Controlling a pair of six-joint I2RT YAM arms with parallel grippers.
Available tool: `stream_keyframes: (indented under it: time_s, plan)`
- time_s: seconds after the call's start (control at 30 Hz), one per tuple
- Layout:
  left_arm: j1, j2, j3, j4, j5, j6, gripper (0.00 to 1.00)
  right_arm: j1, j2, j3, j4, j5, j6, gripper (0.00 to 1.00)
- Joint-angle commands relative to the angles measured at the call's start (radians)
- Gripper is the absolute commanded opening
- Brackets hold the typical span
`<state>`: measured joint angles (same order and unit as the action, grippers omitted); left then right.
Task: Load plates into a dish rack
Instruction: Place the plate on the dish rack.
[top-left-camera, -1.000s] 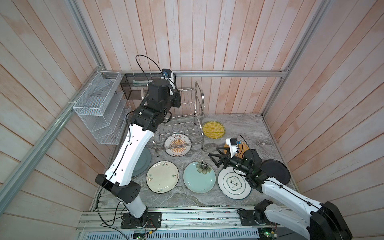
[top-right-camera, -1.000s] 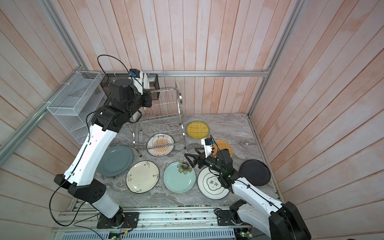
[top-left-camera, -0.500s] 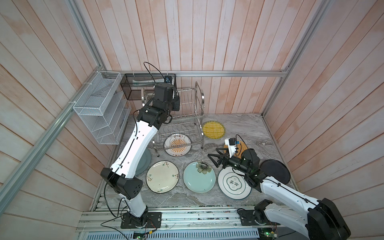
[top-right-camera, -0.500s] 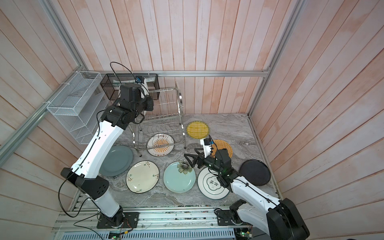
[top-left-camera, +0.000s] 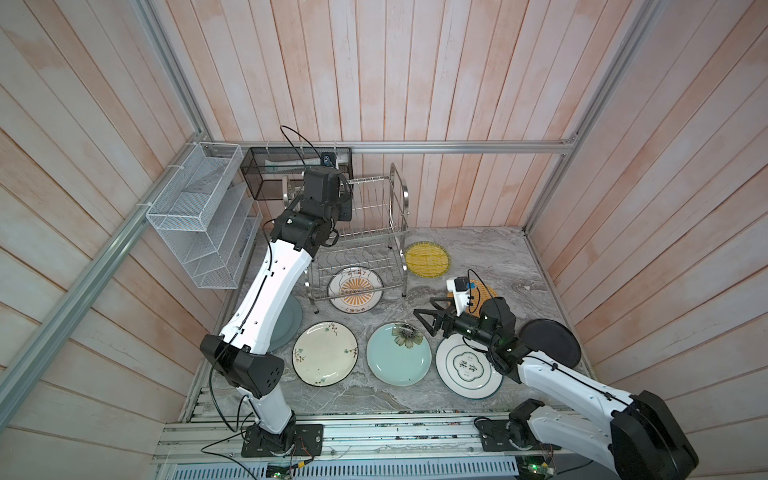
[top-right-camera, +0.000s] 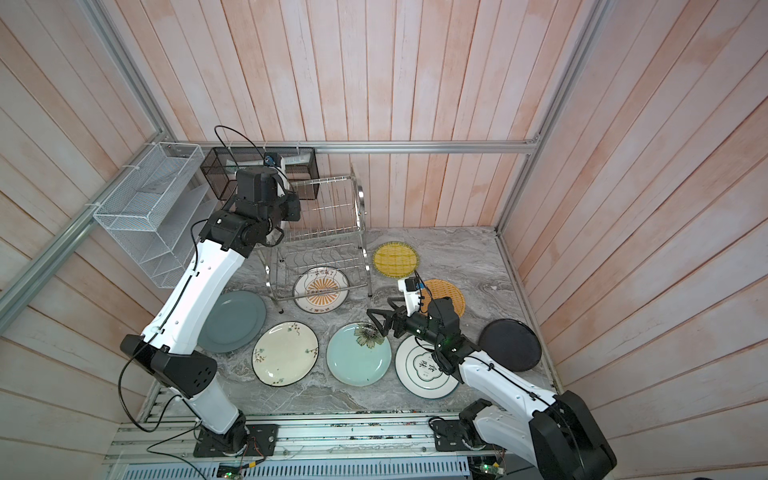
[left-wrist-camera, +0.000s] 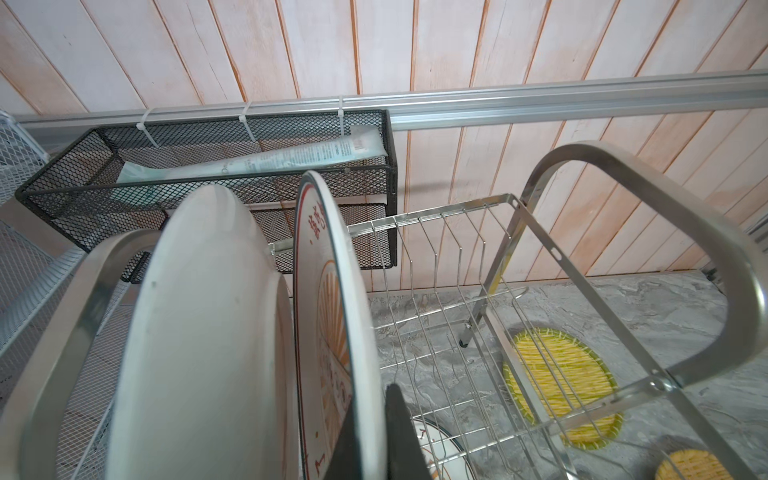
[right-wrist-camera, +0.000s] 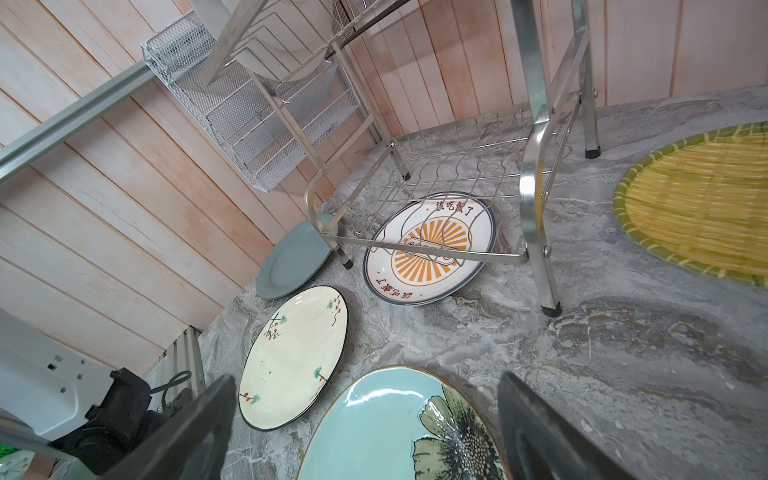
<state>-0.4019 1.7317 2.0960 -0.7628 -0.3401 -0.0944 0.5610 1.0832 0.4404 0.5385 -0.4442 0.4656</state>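
clamping upright sunburst plate (left-wrist-camera: 332, 307) in dish rack (left-wrist-camera: 615, 174), left gripper (left-wrist-camera: 372, 401); right gripper (right-wrist-camera: 365, 378) spread wide; flat plate (right-wrist-camera: 430, 249) reads 該吃飯了.

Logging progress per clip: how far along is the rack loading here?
Done: one plain plate stands in the rack's top tier. In hand: the left gripper is shut on a sunburst plate, upright beside it. The right gripper, open, hovers over the blue plate. Left: six plates, that one included, lie flat on the table.
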Motion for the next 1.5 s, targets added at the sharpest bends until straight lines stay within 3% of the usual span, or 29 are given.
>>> stream_keyframes:
  time_s: [0.0,0.47,0.73,1.03,1.47]
  plan:
    - [0.026,-0.036,-0.010,0.051,0.015,0.000,0.00,0.008,0.006,0.019,0.007,0.013,-0.019,0.98]
    - [0.071,-0.072,-0.115,0.075,0.105,-0.078,0.00,0.023,0.021,0.030,-0.005,0.027,-0.031,0.98]
    - [0.072,-0.088,-0.035,0.094,0.159,-0.141,0.00,0.032,0.022,0.036,-0.017,0.039,-0.042,0.98]
    - [0.072,-0.102,-0.024,0.083,0.133,-0.178,0.00,0.043,0.031,0.042,-0.022,0.044,-0.045,0.98]
    - [0.074,-0.137,-0.184,0.144,0.106,-0.176,0.00,0.047,0.049,0.049,-0.027,0.048,-0.051,0.98]
